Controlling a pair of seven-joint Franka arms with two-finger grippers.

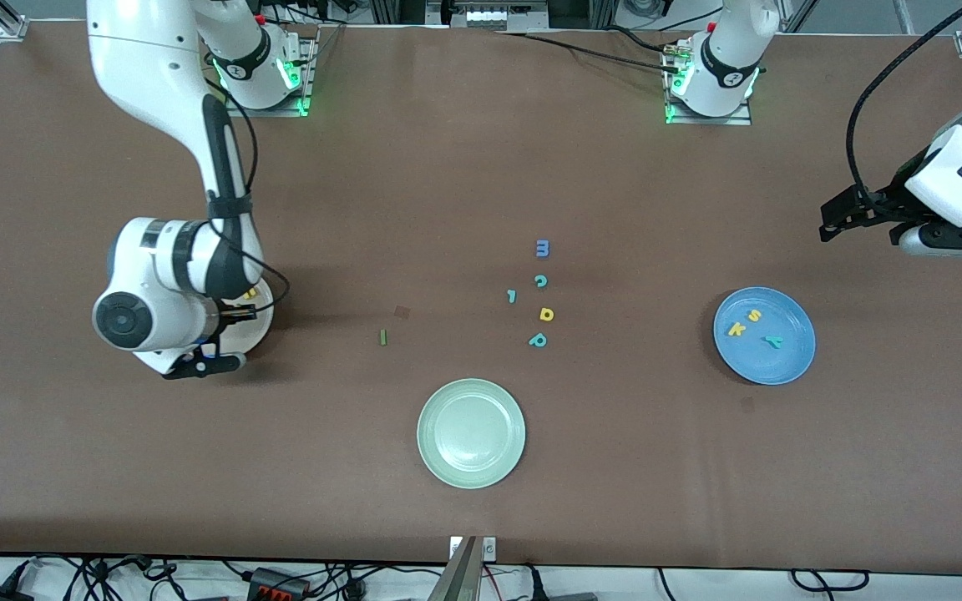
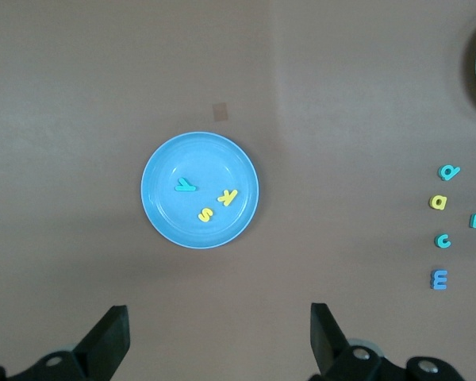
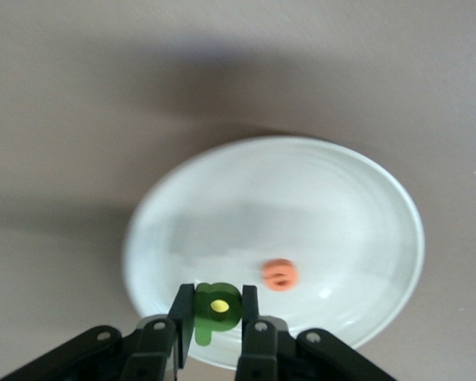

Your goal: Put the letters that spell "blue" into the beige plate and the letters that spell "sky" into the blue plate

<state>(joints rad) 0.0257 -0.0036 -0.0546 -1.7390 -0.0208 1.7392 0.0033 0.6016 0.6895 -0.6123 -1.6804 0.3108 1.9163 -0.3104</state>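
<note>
Right gripper (image 3: 216, 321), fingers clamped on one green b (image 3: 215, 309), over the beige plate (image 3: 365, 206) holding one orange e (image 3: 280, 275); blue plate (image 1: 790, 367) holds three letters; left gripper (image 2: 218, 333) waits, fingers spread.

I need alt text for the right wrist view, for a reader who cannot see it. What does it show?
The right end effector is shut on a green b over the rim of the beige plate. An orange e lies in the plate, which rests on a brown table.
</note>
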